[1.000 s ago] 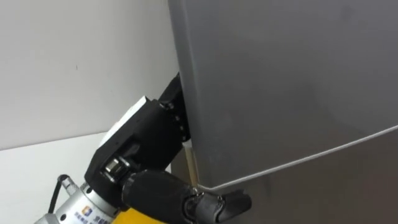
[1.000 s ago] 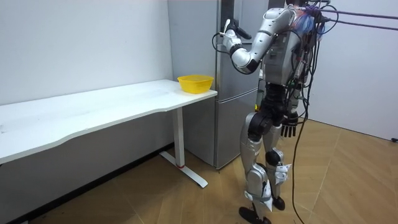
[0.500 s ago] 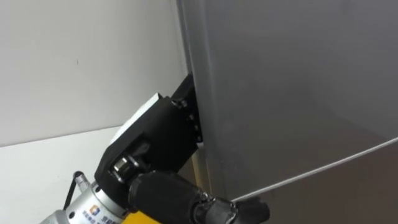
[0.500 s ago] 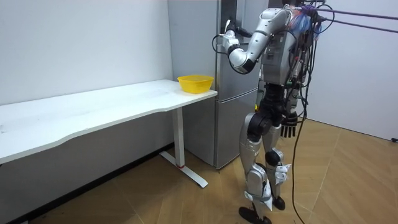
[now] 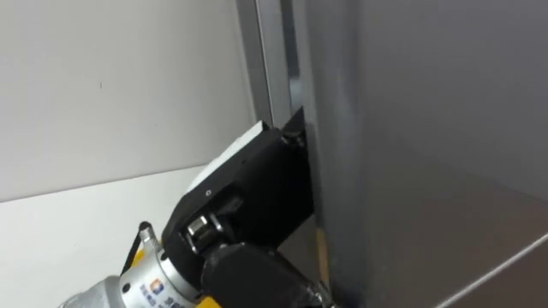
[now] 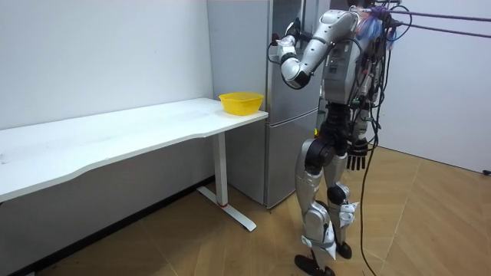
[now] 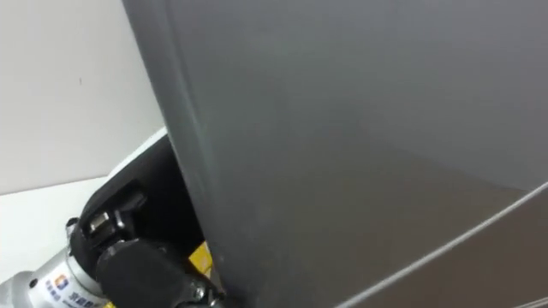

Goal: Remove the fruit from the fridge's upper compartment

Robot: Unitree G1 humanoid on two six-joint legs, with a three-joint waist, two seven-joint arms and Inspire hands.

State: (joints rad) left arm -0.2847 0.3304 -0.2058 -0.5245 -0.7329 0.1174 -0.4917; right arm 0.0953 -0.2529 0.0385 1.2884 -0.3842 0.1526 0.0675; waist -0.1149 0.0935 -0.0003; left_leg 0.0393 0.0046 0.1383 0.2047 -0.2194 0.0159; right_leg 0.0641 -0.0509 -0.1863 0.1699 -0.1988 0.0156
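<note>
Robot hand, left [image 5: 253, 201]: raised at the free vertical edge of the upper fridge door [image 5: 428, 128]. The back of the hand lies against that edge and the fingers are hidden behind it, so whether they clasp it cannot be told.
Upper fridge door: a grey, smooth, stiff panel. It appears a little ajar, with a narrow gap beside the body of the fridge [image 6: 245, 92].
Handling, door: judged rigid and fairly heavy, with a seal likely to resist at first. The smooth face offers no purchase, so the hold belongs on the vertical edge, hooked from behind, well away from the hinge side.
Item to retrieve: presumably in the upper compartment, hidden by the door; its kind, weight and fragility cannot be told.
Lower fridge door [image 7: 479, 274]: closed, below the seam line.
Robot hand, right [image 6: 355, 157]: hangs beside the thigh, fingers relaxed, holding nothing.
Yellow bowl [image 6: 241, 102]: on the end of the tabletop [image 6: 138, 130] next to the fridge; its contents cannot be told.
Tabletop: white and long, set along the wall.
Stance: upright, close before the fridge.
</note>
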